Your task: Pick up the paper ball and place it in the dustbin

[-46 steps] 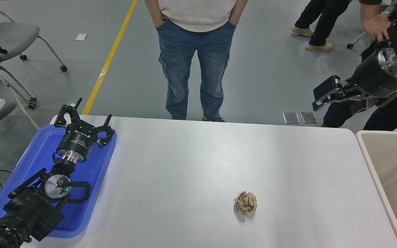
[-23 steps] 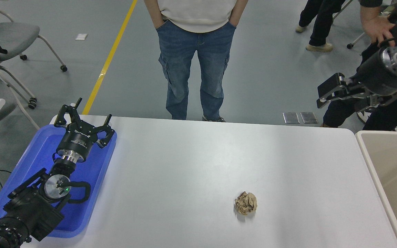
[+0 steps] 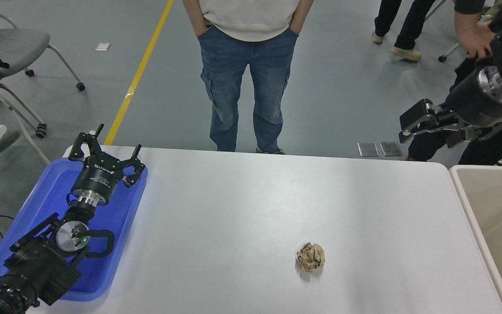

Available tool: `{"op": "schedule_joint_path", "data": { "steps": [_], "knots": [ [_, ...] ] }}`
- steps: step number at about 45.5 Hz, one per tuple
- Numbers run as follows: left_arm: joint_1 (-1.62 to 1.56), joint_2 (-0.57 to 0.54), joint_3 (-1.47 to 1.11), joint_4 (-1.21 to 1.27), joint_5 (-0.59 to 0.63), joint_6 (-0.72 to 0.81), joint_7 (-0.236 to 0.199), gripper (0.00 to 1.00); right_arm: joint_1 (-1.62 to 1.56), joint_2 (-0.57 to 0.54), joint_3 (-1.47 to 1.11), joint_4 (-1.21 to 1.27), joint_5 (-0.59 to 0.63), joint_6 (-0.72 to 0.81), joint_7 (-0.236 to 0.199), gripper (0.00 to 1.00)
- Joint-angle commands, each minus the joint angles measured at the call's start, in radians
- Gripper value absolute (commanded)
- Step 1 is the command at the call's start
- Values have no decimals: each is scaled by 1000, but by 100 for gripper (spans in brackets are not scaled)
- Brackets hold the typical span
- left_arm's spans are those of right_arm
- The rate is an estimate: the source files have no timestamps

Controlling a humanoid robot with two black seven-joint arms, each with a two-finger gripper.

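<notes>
The paper ball (image 3: 311, 257), a small crumpled tan wad, lies alone on the white table (image 3: 251, 200), right of centre and near the front. The dustbin (image 3: 466, 196), cream with a thick pale rim, stands against the table's right end, partly cut off by the picture's edge. My right gripper (image 3: 408, 124) hangs high beyond the table's far right corner, well away from the ball, open and holding nothing. My left gripper (image 3: 103, 148) is parked open over the blue tray (image 3: 37, 200) at the lower left.
A person in jeans (image 3: 246, 74) stands at the table's far edge, hands in pockets. Another person's hand (image 3: 473, 37) is near my right arm at the top right. Office chairs (image 3: 11, 48) stand at the far left.
My right gripper rose slightly, then drifted back down and a little left, staying high off the table. The ball and left arm have not moved.
</notes>
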State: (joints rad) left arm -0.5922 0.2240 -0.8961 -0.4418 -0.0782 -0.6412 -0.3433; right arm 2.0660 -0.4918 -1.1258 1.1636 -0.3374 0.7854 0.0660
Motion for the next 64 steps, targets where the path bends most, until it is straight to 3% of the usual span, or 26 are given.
{"op": "schedule_joint_path", "data": {
  "steps": [1,39,64],
  "knots": [
    [0,0,0,0,0,0,1,100,-128,39,44,-4,0,0,1,100],
    [0,0,0,0,0,0,1,100,-619,200,310,-314,-17,-120,3,100],
    [0,0,0,0,0,0,0,100,-770,208,451,-320,-17,-126,6,100]
  ]
}}
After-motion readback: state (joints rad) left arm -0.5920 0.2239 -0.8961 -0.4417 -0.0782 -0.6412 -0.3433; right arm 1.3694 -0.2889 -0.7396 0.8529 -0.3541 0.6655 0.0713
